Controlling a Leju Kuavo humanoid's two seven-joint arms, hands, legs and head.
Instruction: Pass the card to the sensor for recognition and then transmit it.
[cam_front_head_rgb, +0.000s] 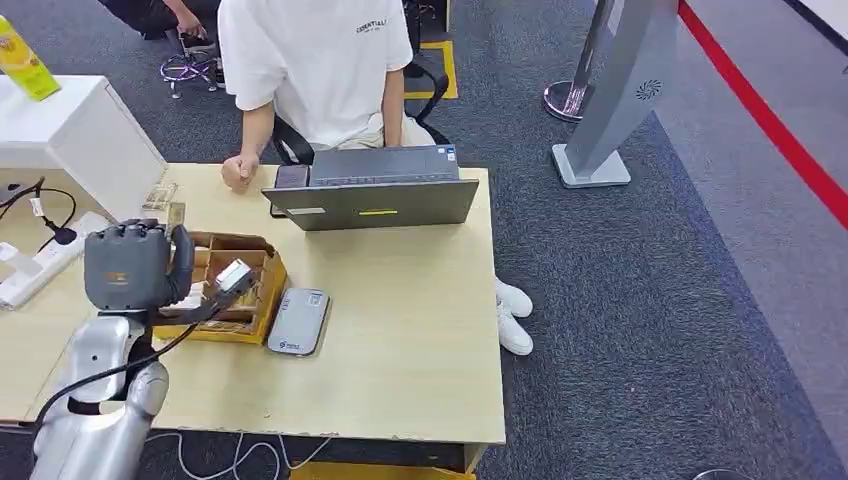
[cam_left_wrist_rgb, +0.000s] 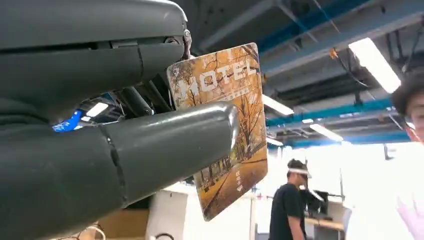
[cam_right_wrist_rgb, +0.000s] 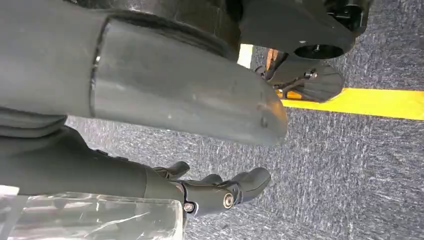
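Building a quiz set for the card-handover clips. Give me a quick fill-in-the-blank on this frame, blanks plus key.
1. The left robot hand holds a card printed with the word ____.
2. The grey card reader lies on the table right beside the ____ box.
3. The person in the white T-shirt sits behind an open ____.
4. The right robot hand hangs over grey carpet crossed by a ____ line.

Missing words: HOTEL; cardboard; laptop; yellow
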